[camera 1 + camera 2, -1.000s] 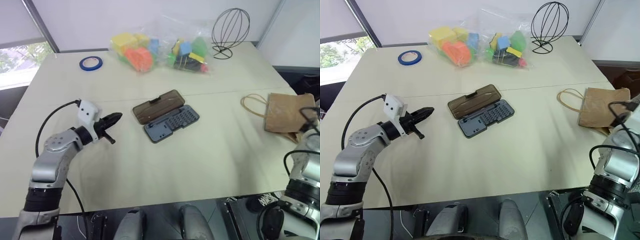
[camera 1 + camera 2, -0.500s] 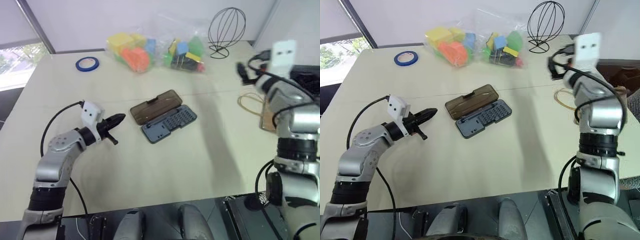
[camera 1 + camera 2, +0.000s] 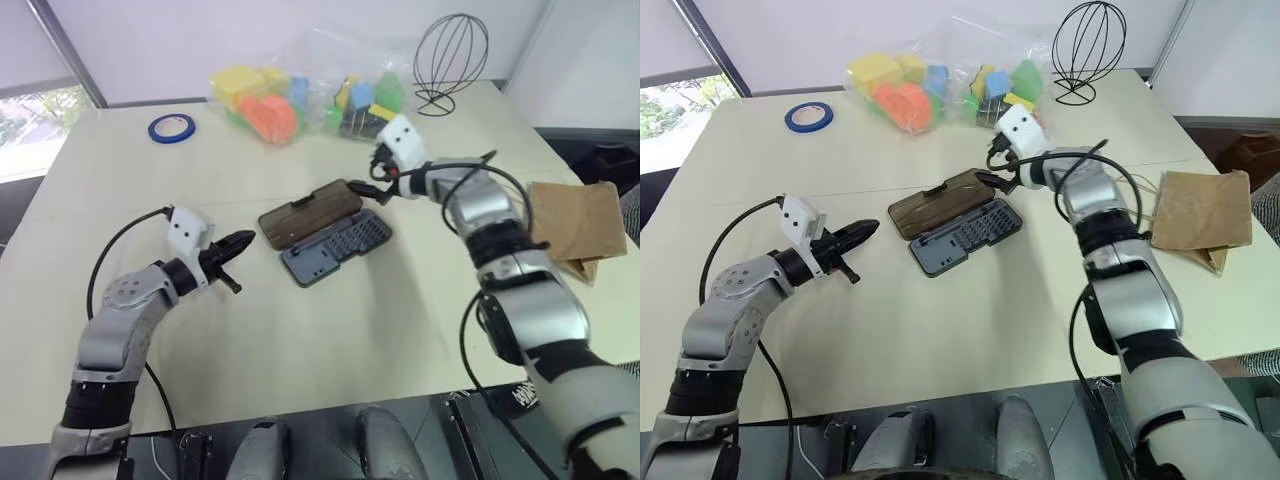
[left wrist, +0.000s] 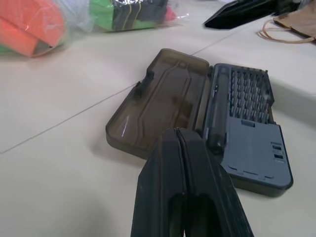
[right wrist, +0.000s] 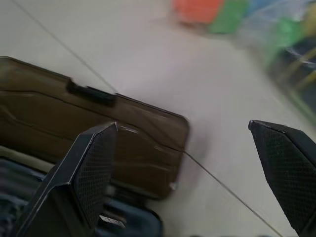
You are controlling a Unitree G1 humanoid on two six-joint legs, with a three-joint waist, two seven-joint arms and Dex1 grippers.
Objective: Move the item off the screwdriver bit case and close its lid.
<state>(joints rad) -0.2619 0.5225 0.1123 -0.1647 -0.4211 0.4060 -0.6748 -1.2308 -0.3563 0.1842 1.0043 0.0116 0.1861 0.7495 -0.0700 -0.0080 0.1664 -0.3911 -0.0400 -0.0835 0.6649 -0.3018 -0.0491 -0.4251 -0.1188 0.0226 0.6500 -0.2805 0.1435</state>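
Cream table (image 3: 330, 330) with a faint seam, white walls (image 3: 300, 40), bright window (image 3: 30, 125) at left

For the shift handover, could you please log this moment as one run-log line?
paper bag: off case, right side of table | lid: open flat | right gripper: open, above lid's corner | left gripper: shut, left of case

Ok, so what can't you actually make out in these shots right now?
- Paper bag: right eye view, its near handle is crossed by the right arm's cable.
- Toy bags: right wrist view, blurred; the shapes can't be told apart.
- Bits in the case: head views, too small to tell types.
- Case lid: left wrist view, near edge hidden by the left hand.
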